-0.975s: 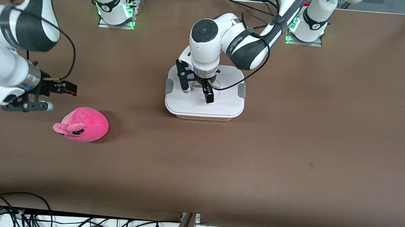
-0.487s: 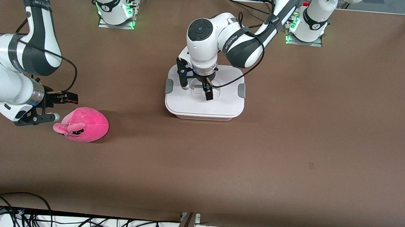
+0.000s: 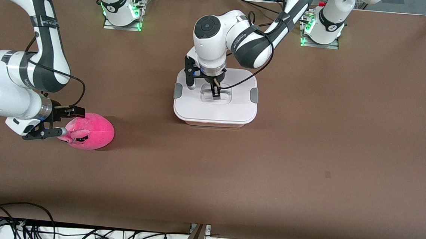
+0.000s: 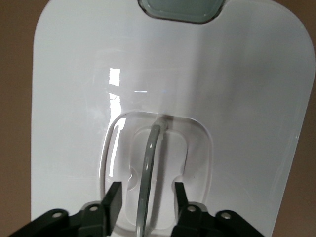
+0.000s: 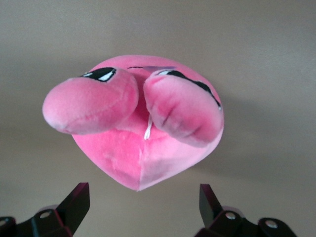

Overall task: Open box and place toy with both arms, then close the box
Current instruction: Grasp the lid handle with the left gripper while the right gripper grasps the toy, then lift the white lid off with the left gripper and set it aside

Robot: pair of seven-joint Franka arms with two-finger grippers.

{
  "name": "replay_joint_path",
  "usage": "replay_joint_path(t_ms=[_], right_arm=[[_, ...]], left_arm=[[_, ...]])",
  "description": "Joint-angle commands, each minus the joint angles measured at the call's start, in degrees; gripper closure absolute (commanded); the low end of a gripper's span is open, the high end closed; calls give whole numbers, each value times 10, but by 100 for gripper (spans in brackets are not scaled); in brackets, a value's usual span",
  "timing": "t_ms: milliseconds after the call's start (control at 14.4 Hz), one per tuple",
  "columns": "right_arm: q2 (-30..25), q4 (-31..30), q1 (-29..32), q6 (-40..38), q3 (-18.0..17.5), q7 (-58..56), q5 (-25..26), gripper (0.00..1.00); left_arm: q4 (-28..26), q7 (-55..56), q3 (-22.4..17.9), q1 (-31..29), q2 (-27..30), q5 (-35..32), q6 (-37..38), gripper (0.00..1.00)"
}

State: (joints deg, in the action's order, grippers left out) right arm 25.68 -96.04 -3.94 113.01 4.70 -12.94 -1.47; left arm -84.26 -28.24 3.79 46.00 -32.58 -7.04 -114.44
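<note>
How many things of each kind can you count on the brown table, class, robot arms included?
Boxes: 1, the box, lid on.
Plush toys: 1, the toy.
Robot arms: 2, with the left gripper and right gripper.
Total: 4

box [image 3: 214, 110]: lid on, mid-table | toy [image 3: 91, 131]: pink plush, right arm's end

White arms [image 3: 46, 36], black joint bands, black cables, green-lit bases, black two-finger grippers.
</note>
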Motion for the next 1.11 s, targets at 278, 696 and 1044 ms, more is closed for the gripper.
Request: replay_joint_path(t_ms=[278,696,1044], right_arm=[[25,1,-4,38,-2,24,-7,6],[37,-4,-9,51,-2,40,-6,41],[36,-2,-8,46,-2,39,-6,85]], left_arm=[[-15,26,-6,13,30,-16,32,100],[-4,23,-6,8,38,-16,33,100],[37,-17,-6,-16,46,-7,104,100]])
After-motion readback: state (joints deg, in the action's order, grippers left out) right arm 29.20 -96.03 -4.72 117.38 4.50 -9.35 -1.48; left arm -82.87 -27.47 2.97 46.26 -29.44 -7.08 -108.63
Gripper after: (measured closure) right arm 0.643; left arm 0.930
